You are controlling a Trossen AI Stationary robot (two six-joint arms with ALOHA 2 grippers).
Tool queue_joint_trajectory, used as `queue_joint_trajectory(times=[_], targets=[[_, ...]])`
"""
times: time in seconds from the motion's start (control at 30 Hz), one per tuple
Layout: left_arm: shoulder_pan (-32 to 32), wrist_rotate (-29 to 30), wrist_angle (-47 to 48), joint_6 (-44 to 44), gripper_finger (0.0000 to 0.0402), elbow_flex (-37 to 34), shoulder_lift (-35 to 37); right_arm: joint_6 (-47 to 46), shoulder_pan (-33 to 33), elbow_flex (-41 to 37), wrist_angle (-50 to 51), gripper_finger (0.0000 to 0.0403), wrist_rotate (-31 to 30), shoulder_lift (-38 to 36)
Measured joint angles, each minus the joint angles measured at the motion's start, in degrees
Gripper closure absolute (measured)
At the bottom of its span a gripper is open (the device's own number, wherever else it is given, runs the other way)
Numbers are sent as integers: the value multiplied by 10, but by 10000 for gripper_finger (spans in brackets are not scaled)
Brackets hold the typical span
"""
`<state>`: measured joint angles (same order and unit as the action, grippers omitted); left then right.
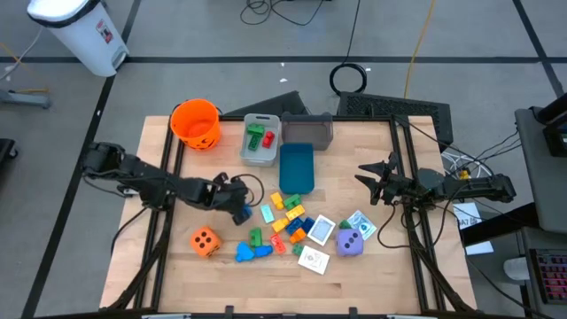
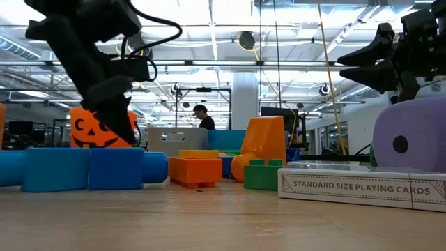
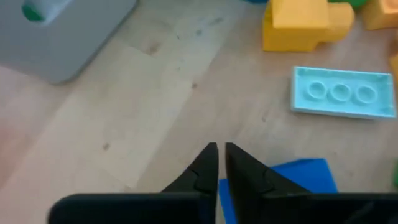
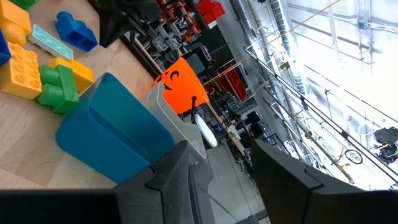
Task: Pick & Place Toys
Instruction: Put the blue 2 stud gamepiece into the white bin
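Reaching in from the table's left edge, the left arm lies low across the wood, its left gripper [image 1: 241,211] tipped down just left of the toy pile, fingers [image 3: 205,168] nearly together with only a slit between them and nothing held. In the left wrist view the tips hang over bare wood beside a blue block [image 3: 292,180]; a pale teal plate [image 3: 342,93] and a yellow block [image 3: 298,25] lie just beyond.

Right arm waits at the right edge, right gripper [image 1: 370,177] raised off the table, fingers apart, empty.

Open room: bare wood between the left gripper and the orange die [image 1: 205,241] near the front left; also between the pile and the right gripper.

Toys cluster at front centre: mixed blocks [image 1: 288,217], picture cards [image 1: 314,259], purple die [image 1: 351,243] at the right end. The pieces touch or overlap, small studded plastic in yellow, green, orange, blue.

Farther back: blue bin [image 1: 296,168], grey bin [image 1: 260,140] holding a green and a red piece, orange bucket [image 1: 195,122] at the back left
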<state>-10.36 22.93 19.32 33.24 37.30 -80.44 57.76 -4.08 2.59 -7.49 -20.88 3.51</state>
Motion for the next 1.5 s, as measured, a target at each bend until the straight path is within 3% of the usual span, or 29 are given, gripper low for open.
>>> queue_joint_trajectory(times=[0.23,0.4,0.57,0.87,1.13,1.37,1.5], targets=[[34,-30,-4,20,246,48,0,0,0,0,0,234,0,0],[37,-101,-4,-94,157,81,0,0,0,0,0,234,0,0],[36,-197,20,-254,104,82,1,0,0,0,0,234,0,0],[32,-204,67,-365,80,81,-6,0,0,0,0,234,0,0],[22,-243,111,-387,80,80,-24,0,0,0,0,234,0,0],[24,-179,103,-436,80,83,-81,0,0,0,1,234,0,0],[34,-173,71,-421,80,83,-106,0,0,0,1,234,0,0]])
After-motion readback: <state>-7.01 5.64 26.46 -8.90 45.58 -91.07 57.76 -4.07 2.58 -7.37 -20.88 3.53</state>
